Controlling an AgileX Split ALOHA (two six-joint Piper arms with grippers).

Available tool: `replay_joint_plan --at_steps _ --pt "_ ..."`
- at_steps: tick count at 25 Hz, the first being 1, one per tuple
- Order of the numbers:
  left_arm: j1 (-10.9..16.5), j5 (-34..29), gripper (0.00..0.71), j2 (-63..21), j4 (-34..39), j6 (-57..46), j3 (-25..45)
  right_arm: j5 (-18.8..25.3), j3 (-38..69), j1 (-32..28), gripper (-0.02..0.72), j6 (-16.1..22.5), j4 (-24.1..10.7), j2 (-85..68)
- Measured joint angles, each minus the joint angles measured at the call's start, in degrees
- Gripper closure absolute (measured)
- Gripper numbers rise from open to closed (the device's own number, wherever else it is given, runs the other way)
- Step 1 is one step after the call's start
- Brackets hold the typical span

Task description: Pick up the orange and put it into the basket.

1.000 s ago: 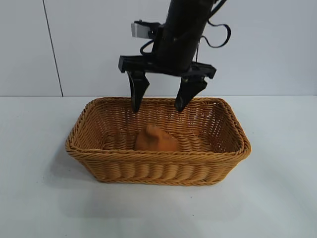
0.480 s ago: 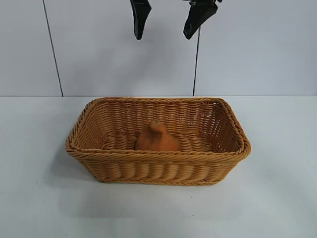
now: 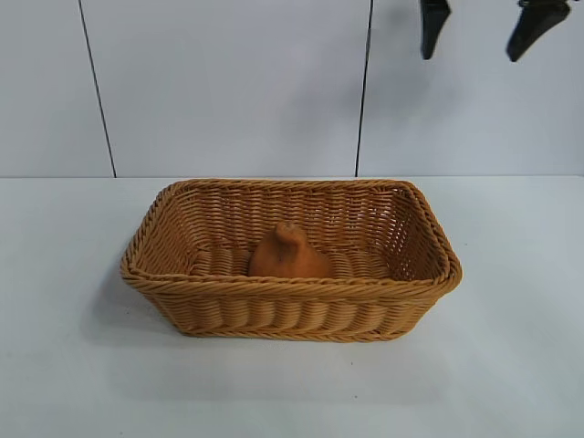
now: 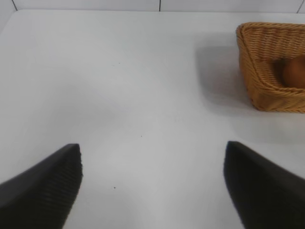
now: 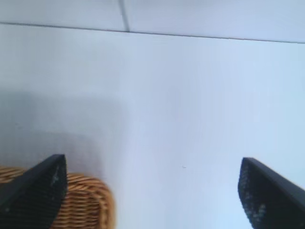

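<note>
The orange (image 3: 288, 254), an orange-brown knobby fruit, stands upright on the floor of the wicker basket (image 3: 292, 290) in the middle of the table. My right gripper (image 3: 470, 57) is open and empty, high above the basket's right end at the top edge of the exterior view. In the right wrist view the right gripper (image 5: 152, 161) hangs over bare table with a basket corner (image 5: 81, 205) beside one finger. My left gripper (image 4: 152, 148) is open and empty over bare table, away from the basket (image 4: 267, 90), in which the orange (image 4: 294, 71) shows.
The white table (image 3: 73, 365) surrounds the basket on all sides. A white panelled wall (image 3: 228, 91) stands behind it. The left arm does not show in the exterior view.
My right gripper, open over the orange in the basket a second ago, has risen and moved right, away from the basket. The orange stays in the basket.
</note>
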State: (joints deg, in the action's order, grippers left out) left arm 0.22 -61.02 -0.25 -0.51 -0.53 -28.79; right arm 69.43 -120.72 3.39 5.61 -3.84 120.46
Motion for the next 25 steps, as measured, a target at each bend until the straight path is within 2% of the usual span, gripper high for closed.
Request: replay_joint_plan --at_steps 3,8,13,18,25 --pt "0.0 0.0 0.128 0.0 0.0 0.0 0.0 -0.14 7.51 -0.17 0.03 -1.45 0.57 -3.52" --pt "0.0 0.0 0.128 0.0 0.0 0.0 0.0 -0.17 28.62 -0.17 0.03 -3.14 0.96 -15.96" --pt "0.0 0.0 0.128 0.0 0.0 0.0 0.0 0.32 51.42 -0.17 0.03 -3.52 1.27 -34.67" --pt "0.0 0.0 0.128 0.0 0.0 0.0 0.0 0.21 68.28 -0.17 0.03 -3.52 2.18 -54.26" --pt "0.0 -0.06 0.128 0.0 0.05 0.0 0.0 -8.4 87.95 -0.17 0.03 -3.52 1.76 -79.7"
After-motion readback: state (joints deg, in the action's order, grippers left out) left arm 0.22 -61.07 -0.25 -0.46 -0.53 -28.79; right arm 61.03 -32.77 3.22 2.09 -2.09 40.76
